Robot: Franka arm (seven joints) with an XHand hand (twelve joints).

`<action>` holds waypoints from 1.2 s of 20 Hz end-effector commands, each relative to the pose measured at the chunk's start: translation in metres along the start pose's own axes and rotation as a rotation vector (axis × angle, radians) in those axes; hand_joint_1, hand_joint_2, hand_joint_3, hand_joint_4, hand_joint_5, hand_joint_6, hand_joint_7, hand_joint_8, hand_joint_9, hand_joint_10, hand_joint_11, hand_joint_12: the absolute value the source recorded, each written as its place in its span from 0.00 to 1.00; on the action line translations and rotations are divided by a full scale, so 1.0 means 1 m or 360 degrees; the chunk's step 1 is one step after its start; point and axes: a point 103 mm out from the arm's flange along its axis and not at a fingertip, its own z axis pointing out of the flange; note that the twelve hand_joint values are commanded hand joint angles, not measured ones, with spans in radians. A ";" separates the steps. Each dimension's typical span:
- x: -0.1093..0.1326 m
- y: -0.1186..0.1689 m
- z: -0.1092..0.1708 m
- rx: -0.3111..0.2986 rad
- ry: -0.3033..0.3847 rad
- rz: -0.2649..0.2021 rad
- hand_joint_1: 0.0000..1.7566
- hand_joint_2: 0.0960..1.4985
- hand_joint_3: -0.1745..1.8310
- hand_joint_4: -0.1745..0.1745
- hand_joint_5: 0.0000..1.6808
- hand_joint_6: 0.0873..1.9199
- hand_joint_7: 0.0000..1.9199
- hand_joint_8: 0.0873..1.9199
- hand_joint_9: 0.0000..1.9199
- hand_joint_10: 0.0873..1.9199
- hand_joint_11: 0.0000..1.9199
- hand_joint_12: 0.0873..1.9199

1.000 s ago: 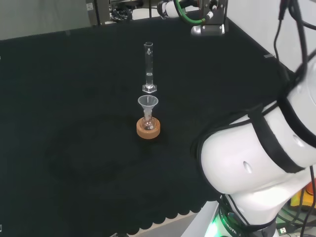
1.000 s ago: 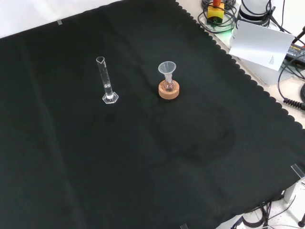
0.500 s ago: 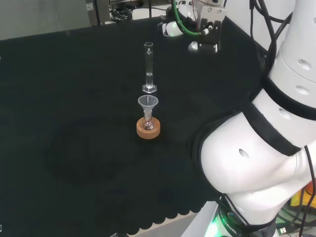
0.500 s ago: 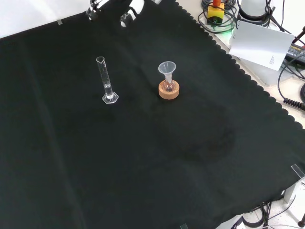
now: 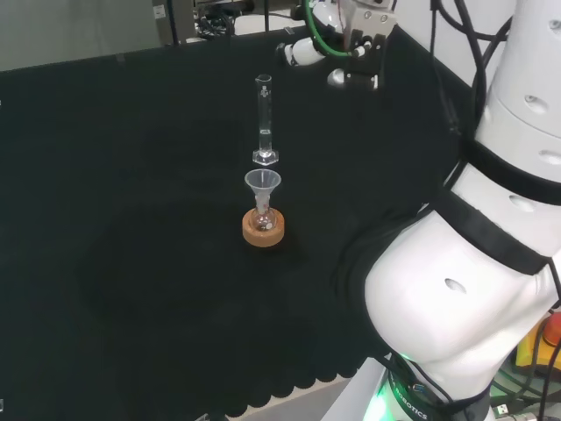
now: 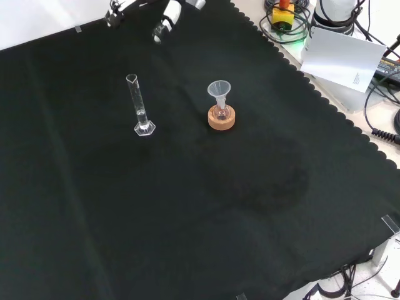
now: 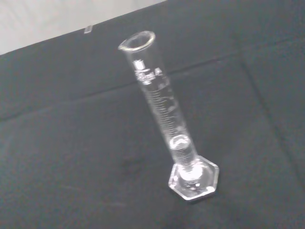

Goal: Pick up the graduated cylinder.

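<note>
1. Head view. The graduated cylinder [image 5: 263, 120] stands upright on its hexagonal foot on the black cloth of the bench [image 5: 105, 175], towards the far edge and well clear of every corner. Just in front of it a clear funnel [image 5: 262, 183] sits in a small flask [image 5: 262, 213] held by a cork ring [image 5: 263, 230], a stand that keeps the round vessel from rolling. The hand [image 5: 337, 54] hangs above the cloth to the right of the cylinder, apart from it. Its fingers are part seen; whether they are straight or curled cannot be told.

2. Front view. The cylinder [image 6: 139, 105] is left of the flask-and-funnel set [image 6: 220, 106], with open cloth between them. Parts of the hand [image 6: 164, 24] enter at the far edge of the bench, beyond the cylinder and not touching it.

3. Wrist view. The cylinder [image 7: 164, 124] is seen whole, spout at its mouth, a small amount of clear liquid low in the tube. Nothing is in contact with it.

4. Judgement. The cylinder is untouched and the grasp not yet made. The side of the tube away from the funnel offers free access; tipping the narrow-footed tube is the evident risk.
</note>
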 end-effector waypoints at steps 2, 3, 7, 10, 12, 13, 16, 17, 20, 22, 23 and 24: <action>-0.044 0.037 0.082 -0.0029 0.0200 -0.0077 0.42 0.51 0.28 0.38 0.17 0.00 0.08 0.28 0.18 0.29 0.07 0.70; -0.045 0.037 0.085 -0.0036 0.0206 -0.0085 0.42 0.50 0.28 0.38 0.17 0.00 0.08 0.28 0.19 0.29 0.07 0.70; -0.049 0.036 0.094 -0.0088 0.0267 -0.0108 0.44 0.48 0.30 0.37 0.18 0.00 0.09 0.29 0.20 0.29 0.09 0.70; -0.051 0.037 0.100 -0.0100 0.0328 -0.0151 0.45 0.46 0.33 0.37 0.19 0.00 0.10 0.29 0.22 0.29 0.12 0.69; -0.051 0.037 0.105 -0.0076 0.0342 -0.0173 0.46 0.45 0.34 0.37 0.19 0.00 0.10 0.29 0.23 0.28 0.13 0.69; -0.051 0.037 0.108 -0.0062 0.0343 -0.0183 0.46 0.45 0.34 0.37 0.19 0.00 0.10 0.29 0.23 0.28 0.14 0.69; -0.052 0.037 0.120 -0.0045 0.0364 -0.0207 0.46 0.44 0.35 0.37 0.20 0.00 0.10 0.29 0.23 0.28 0.15 0.69; -0.053 0.037 0.124 -0.0050 0.0374 -0.0213 0.46 0.44 0.35 0.37 0.20 0.00 0.10 0.29 0.24 0.28 0.15 0.68; -0.055 0.037 0.133 -0.0065 0.0416 -0.0234 0.48 0.42 0.36 0.37 0.21 0.00 0.11 0.30 0.24 0.28 0.16 0.68; -0.055 0.039 0.139 -0.0071 0.0469 -0.0258 0.50 0.41 0.37 0.36 0.23 0.00 0.12 0.30 0.25 0.28 0.16 0.68; -0.055 0.040 0.142 -0.0078 0.0505 -0.0270 0.50 0.40 0.38 0.36 0.24 0.00 0.13 0.30 0.26 0.27 0.17 0.67; -0.055 0.041 0.144 -0.0085 0.0544 -0.0283 0.51 0.39 0.38 0.36 0.24 0.00 0.14 0.30 0.27 0.27 0.17 0.67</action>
